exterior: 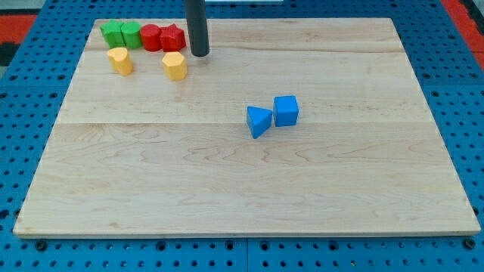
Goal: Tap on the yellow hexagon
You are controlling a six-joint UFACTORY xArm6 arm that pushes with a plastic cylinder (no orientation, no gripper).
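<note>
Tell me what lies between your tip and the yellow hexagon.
Nothing: in the camera view only a short strip of bare board separates my tip from the yellow hexagon, which sits down and to the view's left of it.

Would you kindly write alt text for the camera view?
My tip rests just right of the yellow hexagon, near two red, two green and another yellow block at the wooden board's top left. A blue triangle and blue cube touch mid-board.

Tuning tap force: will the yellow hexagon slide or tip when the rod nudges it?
Likely slides: the yellow hexagon sits squat and flat on the smooth wooden board. Probably light, so it may scoot. My tip is just to its upper right, so contact could rotate it.
</note>
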